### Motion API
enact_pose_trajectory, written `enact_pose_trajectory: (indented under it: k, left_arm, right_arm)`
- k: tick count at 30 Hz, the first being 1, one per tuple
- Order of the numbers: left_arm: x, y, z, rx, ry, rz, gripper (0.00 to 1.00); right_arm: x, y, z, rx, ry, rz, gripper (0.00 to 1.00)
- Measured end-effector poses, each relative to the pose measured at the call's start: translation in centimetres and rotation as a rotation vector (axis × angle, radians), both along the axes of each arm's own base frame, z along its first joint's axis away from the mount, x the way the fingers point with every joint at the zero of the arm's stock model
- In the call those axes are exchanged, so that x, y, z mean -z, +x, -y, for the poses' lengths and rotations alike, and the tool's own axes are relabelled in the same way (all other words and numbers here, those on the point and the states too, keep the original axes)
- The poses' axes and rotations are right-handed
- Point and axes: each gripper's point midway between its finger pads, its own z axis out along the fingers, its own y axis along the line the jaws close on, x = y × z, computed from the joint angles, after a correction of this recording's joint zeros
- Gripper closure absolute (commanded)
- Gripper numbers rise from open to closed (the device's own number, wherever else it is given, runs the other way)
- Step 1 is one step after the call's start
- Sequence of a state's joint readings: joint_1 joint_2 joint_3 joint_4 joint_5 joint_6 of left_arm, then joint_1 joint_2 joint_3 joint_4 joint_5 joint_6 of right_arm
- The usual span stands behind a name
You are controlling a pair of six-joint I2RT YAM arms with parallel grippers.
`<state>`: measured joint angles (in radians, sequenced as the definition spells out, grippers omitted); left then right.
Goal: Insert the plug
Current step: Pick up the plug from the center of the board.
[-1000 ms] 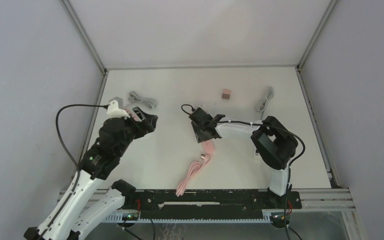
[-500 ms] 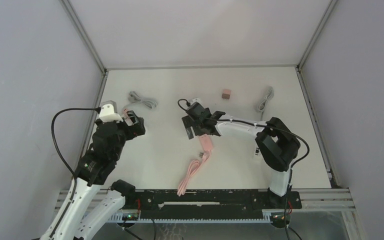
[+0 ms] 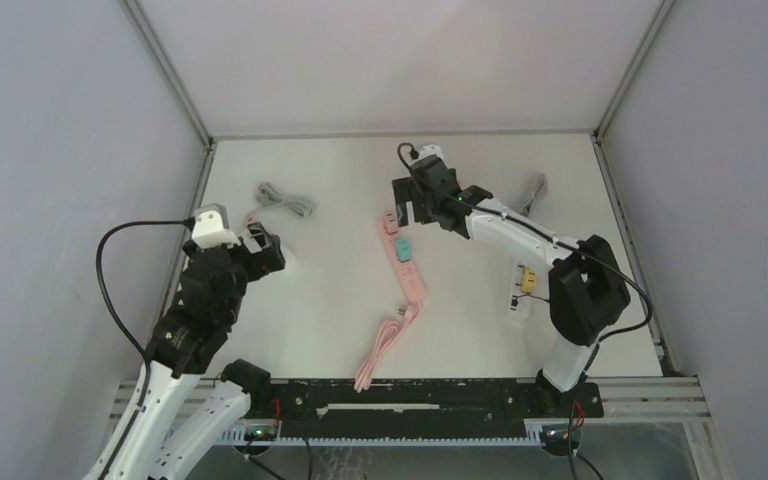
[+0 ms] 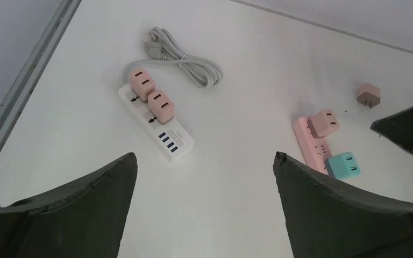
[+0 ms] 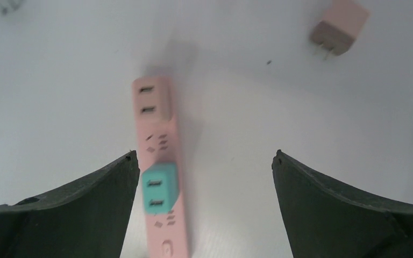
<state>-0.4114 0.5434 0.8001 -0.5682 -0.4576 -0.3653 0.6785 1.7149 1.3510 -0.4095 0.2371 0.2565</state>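
Note:
A pink power strip (image 3: pixel 404 258) lies mid-table with a pink plug (image 5: pixel 151 98) and a teal plug (image 5: pixel 158 189) seated in it. A loose brown-pink plug (image 5: pixel 339 24) lies on the table beyond the strip; the right arm hides it in the top view. My right gripper (image 5: pixel 204 153) hovers open over the strip's far end (image 3: pixel 432 205), holding nothing. My left gripper (image 4: pixel 205 156) is open and empty at the left (image 3: pixel 265 245), near a white power strip (image 4: pixel 156 115) that carries two pink plugs (image 4: pixel 161 104).
A coiled grey cable (image 3: pixel 285 200) lies behind the white strip and another grey cable (image 3: pixel 532 195) at the back right. The pink strip's cord (image 3: pixel 385 345) runs toward the near edge. A white strip with a yellow plug (image 3: pixel 522 285) lies by the right arm.
My right gripper has opened and moved up and away toward the back, uncovering the pink strip with the teal plug in it. My left gripper has opened wider and drawn back to the left.

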Motion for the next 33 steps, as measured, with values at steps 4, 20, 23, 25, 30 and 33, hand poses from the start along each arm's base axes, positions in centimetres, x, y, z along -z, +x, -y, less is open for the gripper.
enact_pose_trajectory:
  k: [4, 20, 23, 25, 30, 33]
  left_arm:
    - [0.2, 0.1, -0.1, -0.009, 0.007, -0.009, 0.0]
    - [2.4, 1.3, 0.3, -0.009, 0.056, -0.102, 0.0]
    - [3.0, 1.6, 0.4, -0.01, 0.066, -0.124, 0.0]
    - [3.3, 1.7, 0.5, -0.009, 0.072, -0.137, 0.0]
    - [3.9, 2.0, 0.6, -0.009, 0.084, -0.161, 0.0]
    - [4.0, 2.1, 0.6, -0.008, 0.087, -0.166, 0.0]
  right_arm:
    - [1.3, 4.0, 2.6, 0.096, -0.035, -0.007, 0.02]
    - [9.3, 14.3, 9.3, 0.334, -0.09, -0.111, 0.08]
    - [10.6, 15.4, 10.0, 0.357, -0.094, -0.127, 0.1]
    - [11.5, 15.7, 10.4, 0.368, -0.097, -0.142, 0.12]
    - [12.3, 16.8, 10.7, 0.384, -0.087, -0.165, 0.19]
    - [12.1, 17.6, 10.6, 0.386, -0.08, -0.162, 0.28]
